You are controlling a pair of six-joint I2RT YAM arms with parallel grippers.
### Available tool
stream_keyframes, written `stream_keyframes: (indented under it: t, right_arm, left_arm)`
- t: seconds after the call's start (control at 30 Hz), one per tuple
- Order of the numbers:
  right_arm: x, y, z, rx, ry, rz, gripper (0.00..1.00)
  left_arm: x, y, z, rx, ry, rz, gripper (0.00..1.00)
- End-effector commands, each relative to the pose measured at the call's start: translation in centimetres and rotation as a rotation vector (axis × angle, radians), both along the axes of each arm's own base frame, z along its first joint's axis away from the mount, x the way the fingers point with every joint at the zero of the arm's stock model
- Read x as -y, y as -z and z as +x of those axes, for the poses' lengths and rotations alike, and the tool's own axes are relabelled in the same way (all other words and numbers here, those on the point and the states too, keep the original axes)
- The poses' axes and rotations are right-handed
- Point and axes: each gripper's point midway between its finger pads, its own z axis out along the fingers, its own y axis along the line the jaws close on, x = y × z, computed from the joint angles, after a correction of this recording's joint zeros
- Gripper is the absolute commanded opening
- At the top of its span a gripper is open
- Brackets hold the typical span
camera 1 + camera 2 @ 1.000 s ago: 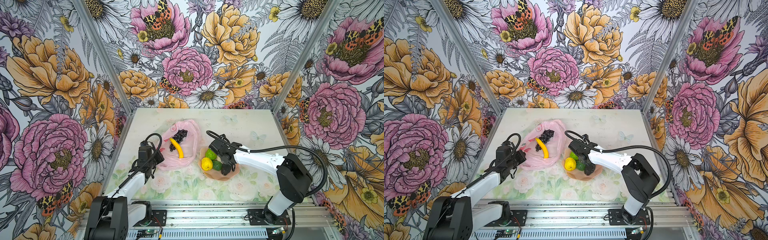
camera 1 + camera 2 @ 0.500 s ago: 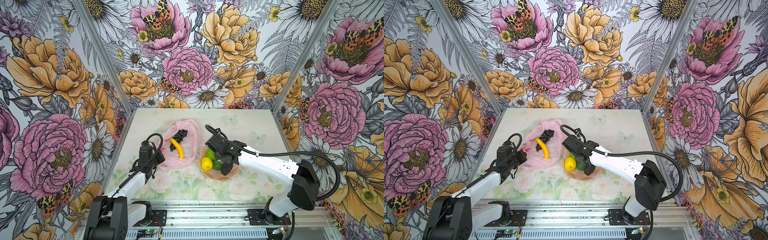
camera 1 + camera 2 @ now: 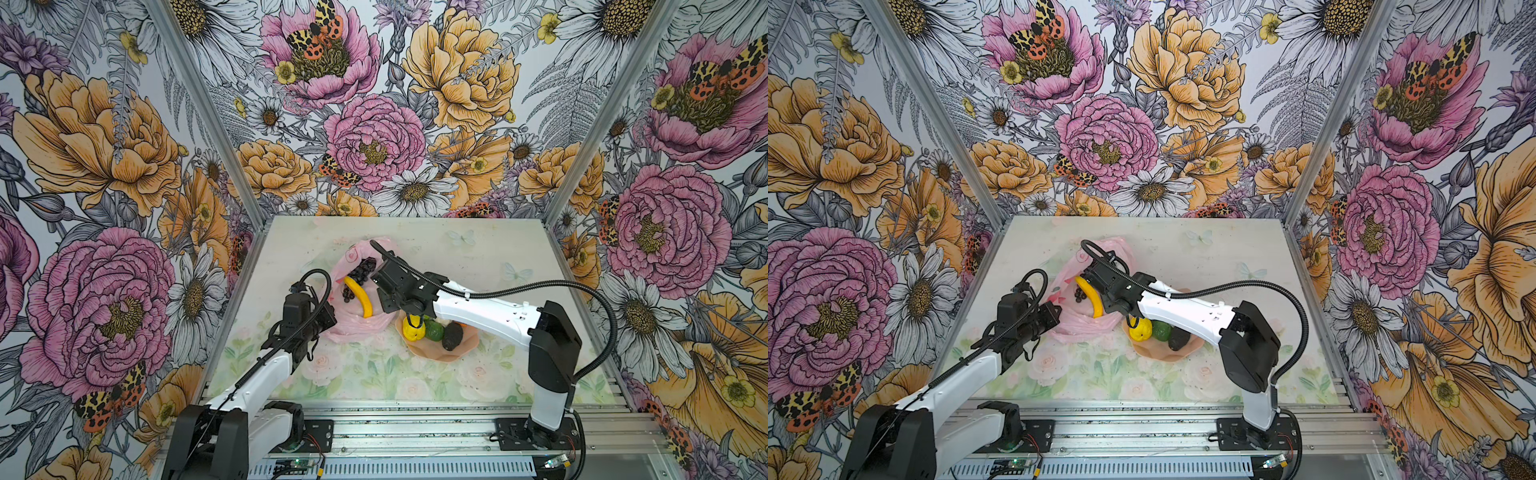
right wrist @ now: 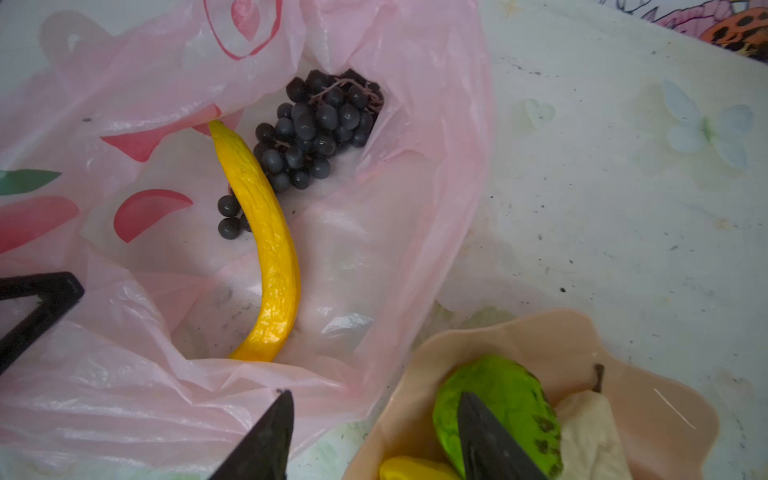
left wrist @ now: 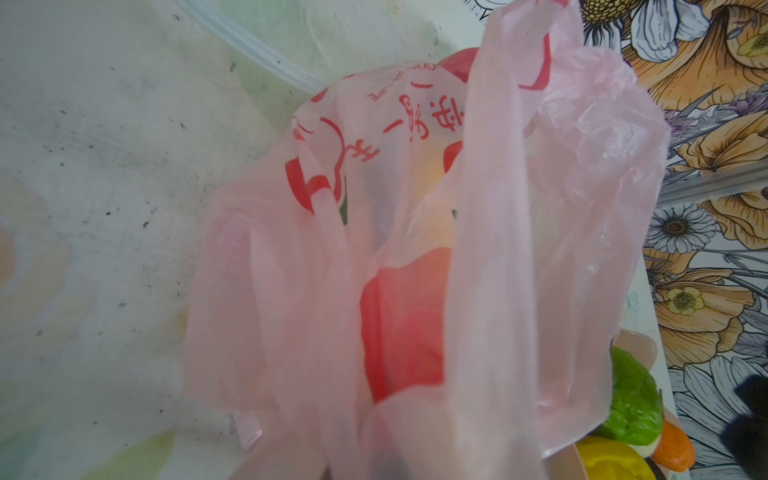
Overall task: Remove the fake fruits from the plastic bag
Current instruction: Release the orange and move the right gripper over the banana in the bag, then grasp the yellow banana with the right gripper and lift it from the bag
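Note:
The pink plastic bag [image 3: 353, 324] [image 3: 1075, 324] lies open on the table, with a yellow banana [image 3: 360, 296] [image 4: 270, 249] and a dark grape bunch [image 3: 364, 268] [image 4: 320, 124] inside. My left gripper [image 3: 321, 323] [image 3: 1051, 312] is shut on the bag's near edge, and the bag's film [image 5: 415, 249] hides its jaws in the left wrist view. My right gripper [image 3: 409, 318] [image 4: 376, 395] hangs open and empty above the gap between bag and dish. One finger is over the bag's rim, the other over a green fruit [image 4: 498, 386].
A peach wavy-edged dish [image 3: 461, 353] [image 4: 623, 345] beside the bag holds a lemon [image 3: 413, 331], a green fruit [image 3: 435, 330], a dark avocado-like piece [image 3: 452, 336], a cream pear [image 4: 590, 432] and an orange piece [image 5: 673, 449]. Flowered walls enclose three sides.
My right arm has lifted off the dish and swung left and back toward the bag, uncovering the dark fruit in the dish. The left arm has shifted slightly to the right.

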Motion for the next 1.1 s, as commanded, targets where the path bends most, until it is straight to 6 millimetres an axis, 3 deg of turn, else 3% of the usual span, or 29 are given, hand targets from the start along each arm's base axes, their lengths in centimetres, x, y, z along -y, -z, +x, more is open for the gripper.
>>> stream_keyframes:
  t: [0.0, 0.3, 0.4, 0.7, 1.07]
  right_arm:
    - [-3.1, 0.1, 0.7, -0.020, -0.060, 0.067, 0.64]
    - [-7.3, 5.5, 2.7, -0.170, -0.110, 0.157, 0.62]
    - [-7.2, 7.2, 3.4, -0.196, -0.073, 0.156, 0.62]
    - [-7.5, 9.6, 4.2, -0.209, -0.042, 0.145, 0.60]
    - [-7.9, 10.4, 4.4, -0.217, -0.040, 0.153, 0.49]
  left_arm:
    - [-0.2, -0.1, 0.2, 0.031, 0.002, 0.038, 0.02]
    - [-0.2, -0.7, 0.2, 0.059, 0.012, 0.051, 0.02]
    - [-0.3, -1.1, 0.1, 0.075, 0.011, 0.056, 0.02]
    - [-0.3, -0.7, 0.6, 0.061, 0.020, 0.079, 0.02]
    - [-0.3, -0.5, 0.8, 0.059, 0.017, 0.090, 0.02]
